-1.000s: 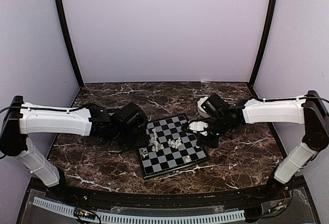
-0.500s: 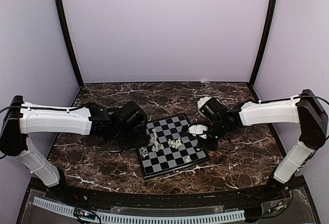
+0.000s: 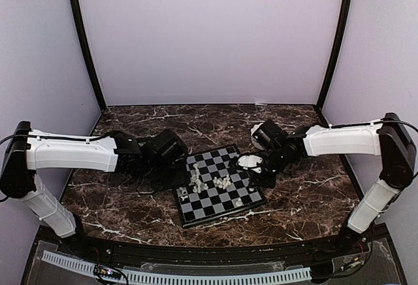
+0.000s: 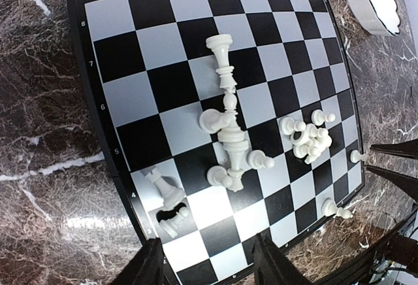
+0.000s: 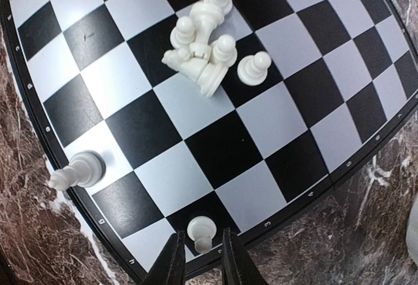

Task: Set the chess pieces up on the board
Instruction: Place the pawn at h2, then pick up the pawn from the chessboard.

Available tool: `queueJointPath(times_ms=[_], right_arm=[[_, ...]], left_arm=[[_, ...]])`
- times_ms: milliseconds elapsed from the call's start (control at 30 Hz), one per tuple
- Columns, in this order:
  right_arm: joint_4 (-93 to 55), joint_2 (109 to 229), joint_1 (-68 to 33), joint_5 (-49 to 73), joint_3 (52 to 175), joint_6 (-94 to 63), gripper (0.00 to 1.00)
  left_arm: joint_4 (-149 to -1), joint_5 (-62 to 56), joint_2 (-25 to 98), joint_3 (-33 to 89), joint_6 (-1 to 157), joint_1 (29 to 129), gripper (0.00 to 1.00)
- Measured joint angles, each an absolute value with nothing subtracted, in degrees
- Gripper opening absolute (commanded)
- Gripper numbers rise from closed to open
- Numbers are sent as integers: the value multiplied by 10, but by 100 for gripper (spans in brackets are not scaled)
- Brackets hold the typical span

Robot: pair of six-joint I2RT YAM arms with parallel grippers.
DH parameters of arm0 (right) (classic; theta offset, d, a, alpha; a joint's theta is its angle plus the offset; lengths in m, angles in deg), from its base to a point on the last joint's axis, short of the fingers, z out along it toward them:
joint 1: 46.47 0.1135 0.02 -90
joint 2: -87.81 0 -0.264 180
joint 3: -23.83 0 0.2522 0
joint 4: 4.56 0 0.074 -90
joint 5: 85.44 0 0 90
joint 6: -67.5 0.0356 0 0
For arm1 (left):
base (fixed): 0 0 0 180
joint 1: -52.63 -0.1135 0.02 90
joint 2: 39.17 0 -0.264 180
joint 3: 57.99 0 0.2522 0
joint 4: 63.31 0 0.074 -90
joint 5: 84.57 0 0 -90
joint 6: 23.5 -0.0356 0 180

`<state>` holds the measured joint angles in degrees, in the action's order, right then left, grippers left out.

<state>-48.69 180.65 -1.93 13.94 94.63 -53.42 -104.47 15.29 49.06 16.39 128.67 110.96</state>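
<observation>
The board [image 3: 204, 210] lies tilted at the table's middle. Cream chess pieces [image 4: 225, 134] lie heaped across its centre, with a knot of pawns [image 5: 202, 50] beside them. A rook [image 4: 162, 189] and a small piece [image 4: 171, 221] lie toppled near the left corner. My right gripper [image 5: 199, 249] is at the board's right edge [image 3: 264, 177]. Its jaws stand slightly apart around an upright pawn [image 5: 200, 231] on a black edge square. My left gripper [image 4: 209, 268] hovers open over the board's left part, with nothing between its fingers [image 4: 150, 265].
A white scalloped bowl [image 3: 251, 163] sits on the marble just off the board's far right corner, next to my right wrist. A single piece [image 5: 78, 172] stands on another edge square.
My right gripper's jaws have parted a little around the pawn at the board's edge, and the wrist shifted slightly. The left arm has not moved.
</observation>
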Motion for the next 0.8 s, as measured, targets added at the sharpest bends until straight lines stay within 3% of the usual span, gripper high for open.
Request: queueJointPath(times_ms=[333,800], right_arm=[[-520,1833,-20,188,1074,-527,18],[-550,1952,-20,230,1154,-510,16]], left_arm=[[-1038,156,491,164,1288,1110,50],[-1035,155,491,164,1286,1109,51]])
